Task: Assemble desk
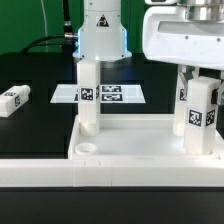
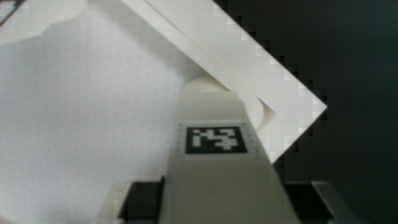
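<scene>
The white rimmed desk tabletop [image 1: 150,135] lies flat in the foreground. One white leg [image 1: 88,95] stands upright at its far corner on the exterior view's left. A round socket [image 1: 88,147] shows at the near corner on that side. My gripper [image 1: 200,85] is shut on a second tagged leg [image 1: 200,112], held upright with its lower end at the tabletop's corner on the exterior view's right. In the wrist view this leg [image 2: 222,150] runs between my black fingers [image 2: 151,200] down to the tabletop's corner [image 2: 107,100]. Whether its end sits in a socket is hidden.
A third tagged leg [image 1: 12,100] lies on the black table at the exterior view's left. The marker board [image 1: 112,95] lies behind the tabletop, in front of the arm's base [image 1: 100,35]. A long white bar [image 1: 60,172] runs along the foreground.
</scene>
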`<state>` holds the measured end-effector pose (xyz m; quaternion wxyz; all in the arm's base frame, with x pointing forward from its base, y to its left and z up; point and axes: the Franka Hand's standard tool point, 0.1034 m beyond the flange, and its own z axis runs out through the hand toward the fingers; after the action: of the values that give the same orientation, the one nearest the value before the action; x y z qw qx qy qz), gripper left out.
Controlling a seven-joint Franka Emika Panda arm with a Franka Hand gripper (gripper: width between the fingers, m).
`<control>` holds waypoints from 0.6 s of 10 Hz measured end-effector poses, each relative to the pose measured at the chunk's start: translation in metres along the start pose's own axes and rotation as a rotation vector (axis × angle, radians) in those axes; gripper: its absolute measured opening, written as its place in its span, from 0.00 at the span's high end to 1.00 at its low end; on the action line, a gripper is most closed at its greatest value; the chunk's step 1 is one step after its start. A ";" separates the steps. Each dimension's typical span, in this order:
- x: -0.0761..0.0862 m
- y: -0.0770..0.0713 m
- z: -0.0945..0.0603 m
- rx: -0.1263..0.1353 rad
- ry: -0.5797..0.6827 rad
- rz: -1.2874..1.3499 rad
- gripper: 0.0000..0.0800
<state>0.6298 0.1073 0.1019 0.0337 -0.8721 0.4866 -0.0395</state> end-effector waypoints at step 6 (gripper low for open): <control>0.002 0.000 -0.001 0.002 0.003 -0.262 0.20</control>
<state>0.6310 0.1058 0.1032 0.0284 -0.9282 0.3683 -0.0451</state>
